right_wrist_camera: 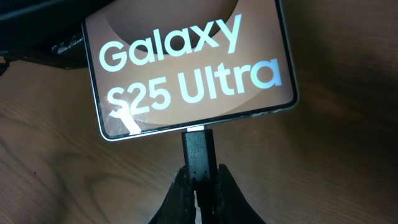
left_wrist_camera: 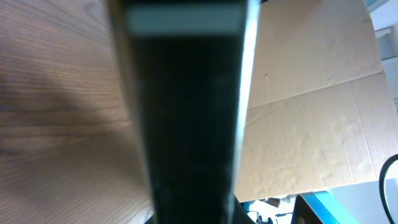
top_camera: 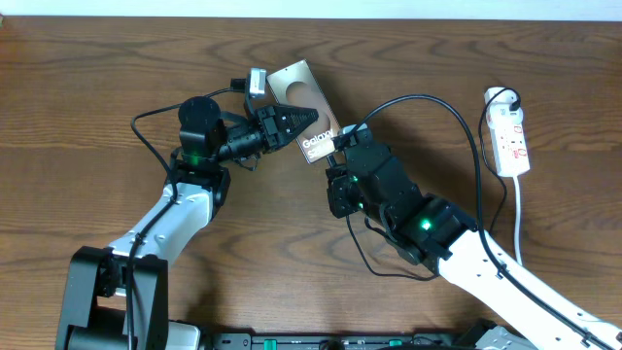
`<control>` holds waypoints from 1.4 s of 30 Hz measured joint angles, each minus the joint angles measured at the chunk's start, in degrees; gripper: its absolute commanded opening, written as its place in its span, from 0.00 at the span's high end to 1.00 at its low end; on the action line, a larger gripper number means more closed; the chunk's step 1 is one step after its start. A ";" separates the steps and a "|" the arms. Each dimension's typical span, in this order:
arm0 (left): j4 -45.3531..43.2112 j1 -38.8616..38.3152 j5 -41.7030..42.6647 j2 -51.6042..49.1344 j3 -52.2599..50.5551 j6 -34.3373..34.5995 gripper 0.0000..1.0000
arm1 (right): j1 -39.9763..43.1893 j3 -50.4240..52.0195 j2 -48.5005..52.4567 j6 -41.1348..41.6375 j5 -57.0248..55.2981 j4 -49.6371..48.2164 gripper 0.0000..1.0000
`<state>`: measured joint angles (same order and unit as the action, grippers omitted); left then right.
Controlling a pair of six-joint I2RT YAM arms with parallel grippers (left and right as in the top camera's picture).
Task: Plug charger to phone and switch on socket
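Black charger (right_wrist_camera: 199,149) tip pinched between the nearly closed fingers (right_wrist_camera: 177,199) of the right gripper (right_wrist_camera: 199,179), lower centre of the right wrist view. It is held in line with the port, so its end meets the lower edge of the phone (right_wrist_camera: 193,62); whether it is fully seated cannot be told. Phone at upper centre of the overhead view, the left gripper (top_camera: 294,119) apparently clamped on its side edge to brace it against the push. Cable arcs right toward the socket (top_camera: 509,136), upper right on the table (top_camera: 97,58) — switching it on is judged the step left.
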<state>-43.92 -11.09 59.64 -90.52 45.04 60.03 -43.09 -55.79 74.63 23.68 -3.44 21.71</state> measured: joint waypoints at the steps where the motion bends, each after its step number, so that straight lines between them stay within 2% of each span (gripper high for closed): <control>1: 0.00 0.00 0.07 0.00 0.00 -0.02 0.93 | -0.02 0.00 0.00 0.00 0.02 0.17 0.99; 13: 0.13 -0.02 0.24 0.00 0.00 -0.04 0.93 | -0.02 0.00 0.00 0.00 -0.02 0.13 0.99; 35: -0.74 1.09 -1.70 0.24 1.22 0.15 0.93 | 0.00 1.14 0.74 -1.01 -0.72 -8.28 0.99; 42: -0.68 1.14 -1.49 0.33 1.29 -0.26 0.93 | 0.00 1.14 0.74 -1.62 -0.70 -8.37 0.99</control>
<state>-44.60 -9.96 58.15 -90.19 46.33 59.77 -43.09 -54.65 75.37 22.06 -4.14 13.34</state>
